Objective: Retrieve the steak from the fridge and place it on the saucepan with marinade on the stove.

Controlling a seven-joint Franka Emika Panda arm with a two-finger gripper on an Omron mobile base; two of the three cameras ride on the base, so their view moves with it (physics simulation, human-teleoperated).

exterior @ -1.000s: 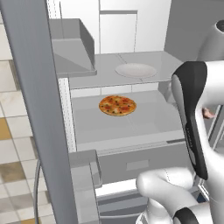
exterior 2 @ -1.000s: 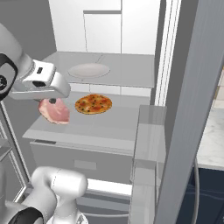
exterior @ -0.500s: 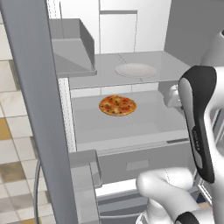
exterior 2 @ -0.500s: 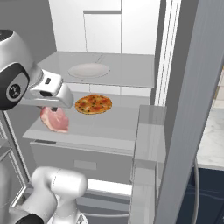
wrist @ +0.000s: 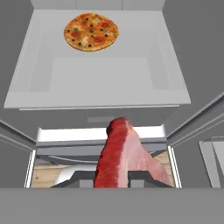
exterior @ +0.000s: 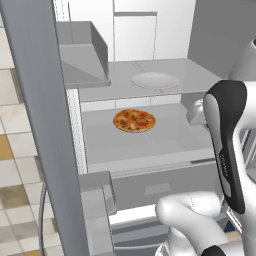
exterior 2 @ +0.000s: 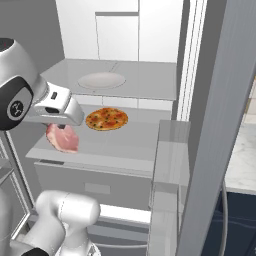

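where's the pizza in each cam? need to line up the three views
Left base view: the round orange-topped pizza lies mid-frame on the grey fridge shelf, left of the arm.
Right base view: pizza left of centre, on the same shelf, just right of the gripper.
Hand view: pizza near the top, left of centre.
Shared landmark: the shelf under the pizza.

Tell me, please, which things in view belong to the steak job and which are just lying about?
Part of the job:
- steak, held in the hand
- fridge, open

Just lying about:
- pizza on the middle shelf
- white plate on the shelf above
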